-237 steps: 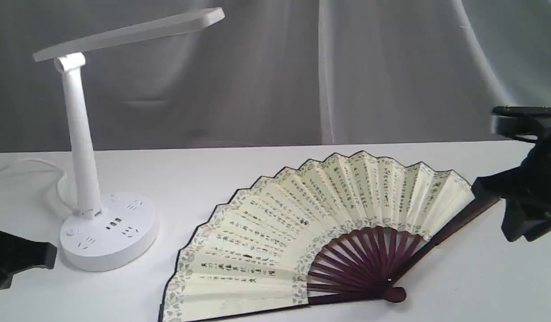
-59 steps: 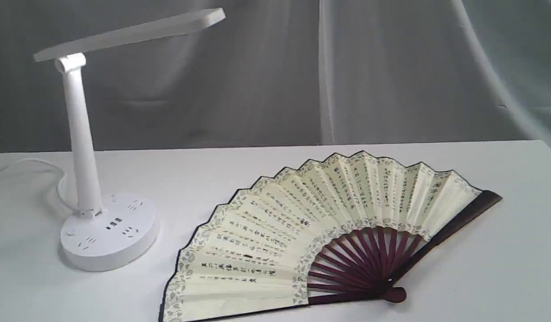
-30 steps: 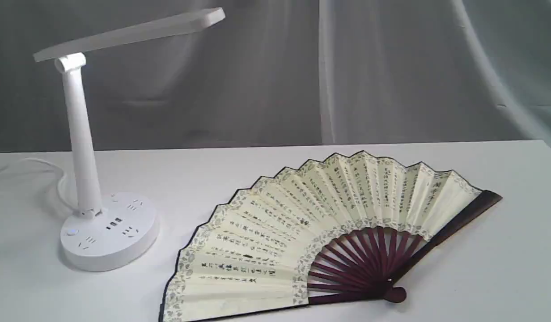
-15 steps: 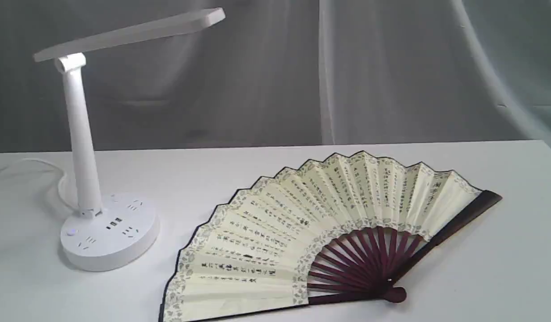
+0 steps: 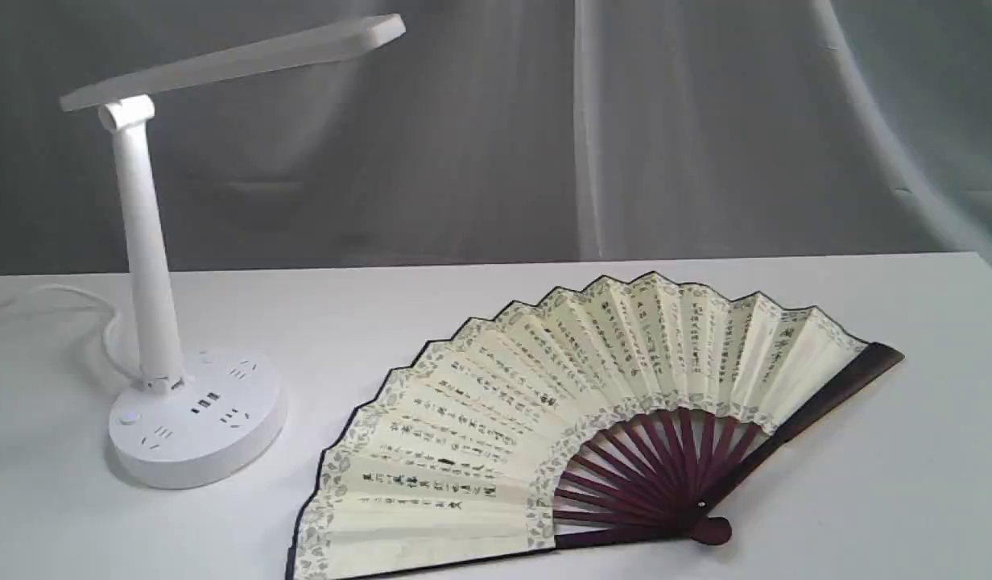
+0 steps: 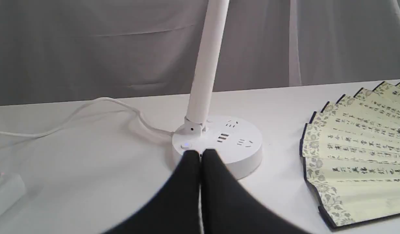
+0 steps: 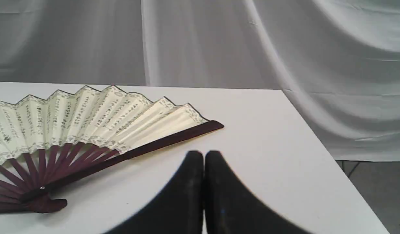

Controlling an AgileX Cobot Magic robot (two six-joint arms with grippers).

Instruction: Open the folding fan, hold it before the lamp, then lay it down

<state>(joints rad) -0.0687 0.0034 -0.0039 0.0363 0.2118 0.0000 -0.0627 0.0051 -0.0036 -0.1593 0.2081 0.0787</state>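
The folding fan [image 5: 593,411] lies spread open and flat on the white table [image 5: 496,322], its maroon ribs meeting at the pivot [image 5: 709,529] near the front; it also shows in the left wrist view [image 6: 359,146] and the right wrist view [image 7: 89,130]. The white lamp [image 5: 146,266] stands at the table's left, head angled up to the right, round base [image 6: 219,143] with sockets. Neither gripper appears in the exterior view. My left gripper [image 6: 200,154] is shut and empty, pulled back short of the lamp base. My right gripper [image 7: 203,154] is shut and empty, back from the fan's maroon guard [image 7: 174,138].
The lamp's white cord [image 6: 89,110] trails away across the table from the base. A white block [image 6: 5,191] lies near the table's edge in the left wrist view. The table's right edge [image 7: 333,156] drops to the floor. Grey and white drapes hang behind.
Both grippers have drawn back out of the exterior view since the earliest frame. The fan and lamp have not moved, and the last second shows no change.
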